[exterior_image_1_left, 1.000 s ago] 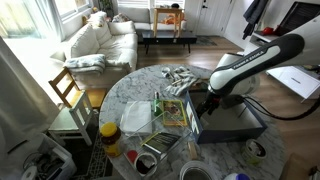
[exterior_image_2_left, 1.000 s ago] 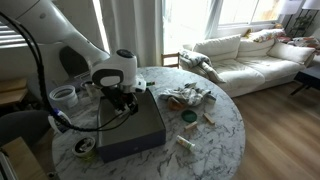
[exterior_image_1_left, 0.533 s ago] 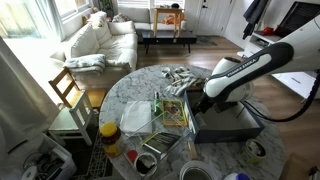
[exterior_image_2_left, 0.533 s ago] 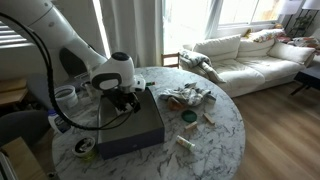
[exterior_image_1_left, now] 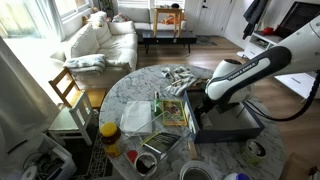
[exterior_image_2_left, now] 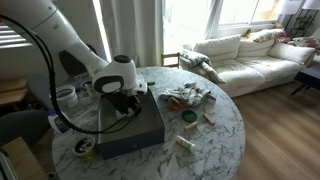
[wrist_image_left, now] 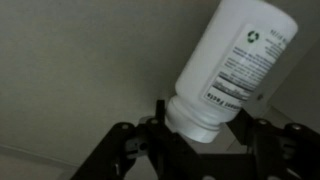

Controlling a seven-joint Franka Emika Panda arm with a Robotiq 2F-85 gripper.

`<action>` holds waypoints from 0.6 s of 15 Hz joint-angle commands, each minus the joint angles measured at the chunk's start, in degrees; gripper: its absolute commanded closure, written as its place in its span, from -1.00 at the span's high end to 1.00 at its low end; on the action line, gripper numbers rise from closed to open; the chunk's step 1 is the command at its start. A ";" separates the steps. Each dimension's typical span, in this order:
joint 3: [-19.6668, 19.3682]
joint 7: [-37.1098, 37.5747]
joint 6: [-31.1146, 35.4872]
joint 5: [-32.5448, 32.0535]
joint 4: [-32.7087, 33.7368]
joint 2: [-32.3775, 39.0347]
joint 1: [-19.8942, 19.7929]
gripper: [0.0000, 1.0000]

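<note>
Grasp step, seemingly: end effector [wrist_image_left: 200, 120] straddled cap of white bottle [wrist_image_left: 238, 58] inside dark box [exterior_image_2_left: 140, 140] — pinch not confirmable. Lifting would need firm, centred grip.

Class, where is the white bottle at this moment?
In the wrist view the white bottle lies on a grey surface, its cap end between the jaws; in an exterior view the gripper is over the dark box.
</note>
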 commanded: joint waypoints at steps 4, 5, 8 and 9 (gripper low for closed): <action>6.66 -12.19 0.59 4.34 -2.02 -4.33 -8.63 -0.48; 9.17 -16.90 1.51 7.14 -2.35 -4.82 -10.79 -0.48; 19.96 -29.95 0.80 15.87 -1.96 -5.92 -20.18 -0.48; 23.50 -34.23 0.69 18.12 -1.79 -6.09 -23.33 -0.48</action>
